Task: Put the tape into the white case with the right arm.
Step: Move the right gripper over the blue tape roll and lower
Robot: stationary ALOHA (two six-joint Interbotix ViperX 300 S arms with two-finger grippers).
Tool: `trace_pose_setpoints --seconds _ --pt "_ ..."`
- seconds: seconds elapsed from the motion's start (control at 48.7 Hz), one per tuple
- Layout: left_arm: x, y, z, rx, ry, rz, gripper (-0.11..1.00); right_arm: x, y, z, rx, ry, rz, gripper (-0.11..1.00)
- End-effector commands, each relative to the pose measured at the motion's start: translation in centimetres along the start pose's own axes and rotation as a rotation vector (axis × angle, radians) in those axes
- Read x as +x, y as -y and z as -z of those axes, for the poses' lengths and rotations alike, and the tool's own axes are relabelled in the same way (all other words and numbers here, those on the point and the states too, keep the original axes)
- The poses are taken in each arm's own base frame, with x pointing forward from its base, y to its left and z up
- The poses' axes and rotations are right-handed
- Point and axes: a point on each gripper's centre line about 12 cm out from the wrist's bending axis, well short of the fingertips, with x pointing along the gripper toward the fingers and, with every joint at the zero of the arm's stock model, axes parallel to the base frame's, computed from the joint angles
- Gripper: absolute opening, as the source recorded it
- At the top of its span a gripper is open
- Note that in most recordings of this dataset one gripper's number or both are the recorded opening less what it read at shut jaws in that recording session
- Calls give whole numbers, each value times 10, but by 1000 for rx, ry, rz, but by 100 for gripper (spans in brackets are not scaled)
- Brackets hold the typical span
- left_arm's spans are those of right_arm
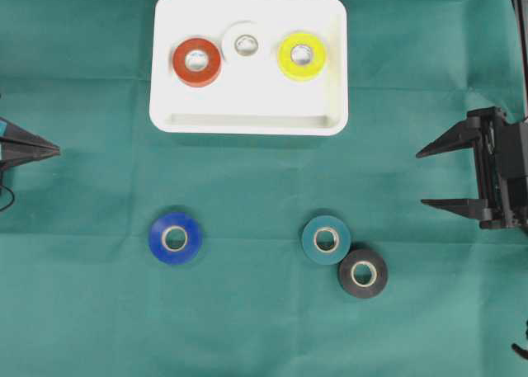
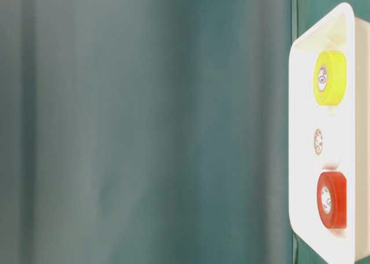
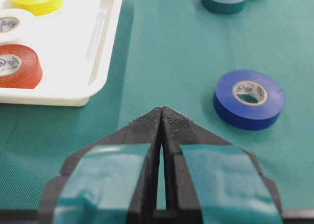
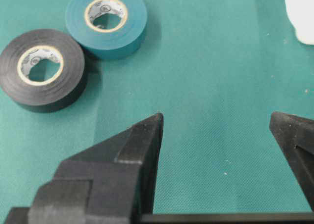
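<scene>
The white case (image 1: 247, 123) lies at the top middle and holds a red tape (image 1: 196, 61), a white tape (image 1: 245, 44) and a yellow tape (image 1: 302, 55). On the green cloth lie a blue tape (image 1: 175, 237), a teal tape (image 1: 326, 240) and a black tape (image 1: 363, 272) touching it. My right gripper (image 1: 421, 179) stands open and empty at the right edge, well to the right of the teal and black rolls. In the right wrist view its jaws (image 4: 216, 117) gape over bare cloth, with the black tape (image 4: 41, 69) and teal tape (image 4: 106, 20) ahead on the left. My left gripper (image 1: 56, 149) is shut at the left edge.
The left wrist view shows the shut left gripper (image 3: 162, 109) with the blue tape (image 3: 248, 99) ahead on its right and the case (image 3: 105, 37) ahead on its left. A corner of the case (image 4: 300, 13) shows at the upper right of the right wrist view.
</scene>
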Motion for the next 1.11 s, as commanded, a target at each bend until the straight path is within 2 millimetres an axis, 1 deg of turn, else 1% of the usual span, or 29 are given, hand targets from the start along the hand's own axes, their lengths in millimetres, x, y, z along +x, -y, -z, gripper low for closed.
trace_pose_setpoints --seconds 0.0,0.206,0.432,0.74,0.945,1.089 --pt "0 0 -5 0 9 -1 0 3 -3 -8 -7 9 -14 67" --pt "0 0 -5 1 9 -1 0 10 -8 -19 -16 1 -28 67" --pt "0 0 -5 0 9 -1 0 29 -13 -38 -37 -31 -25 67" --pt "0 0 -5 1 9 -1 0 73 -23 -74 -43 -74 -25 68" --pt "0 0 -5 1 9 -1 0 114 -30 -95 -42 -96 -33 68" --pt "0 0 -5 0 9 -1 0 143 -37 -114 -44 -91 -39 68"
